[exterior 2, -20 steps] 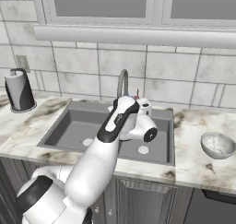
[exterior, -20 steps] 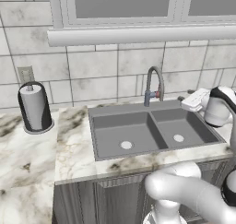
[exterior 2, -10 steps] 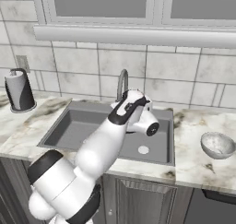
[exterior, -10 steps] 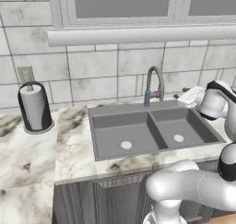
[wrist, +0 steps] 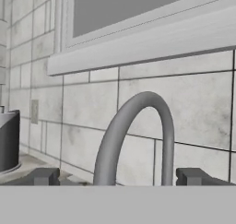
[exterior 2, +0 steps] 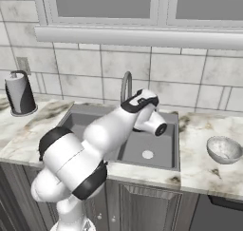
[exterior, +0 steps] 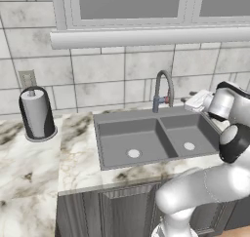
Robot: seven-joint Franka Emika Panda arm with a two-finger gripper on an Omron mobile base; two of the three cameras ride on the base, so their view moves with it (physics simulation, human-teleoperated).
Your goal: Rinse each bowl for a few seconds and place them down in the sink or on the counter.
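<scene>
- Plainly, the grey bowl [exterior 2: 224,149] sat upright on the surface [exterior 2: 209,170] to the right of the sink [exterior 2: 142,151], well apart from the basin edge and with nothing touching it.
- It looked like glazed ceramic: stiff, probably brittle, and likely slick once wet, so I judged it light enough for one hand but unforgiving if dropped against the sink.
- The rim seemed the sensible hold, one finger inside the wall and one outside, since the body looked too wide and rounded to span.
- The pincer [wrist: 117,177] stood wide open and empty, its two dark tips [wrist: 42,176] flanking the arch of the faucet [wrist: 136,135], aimed at the tiled wall behind the sink, not at the bowl.
- The hand [exterior 2: 149,120] hung over the right basin, near the faucet.
- The red bowl could not be made out; both basins showed just their pale drains.
- In the left base view the surface right of the sink was cut off by the arm and the frame edge, so the bowl's spot was hidden there.
- The bowl's inside was too small to judge for dirt or water.
- A paper towel holder [exterior: 36,114] stood on the surface well left of the sink.
</scene>
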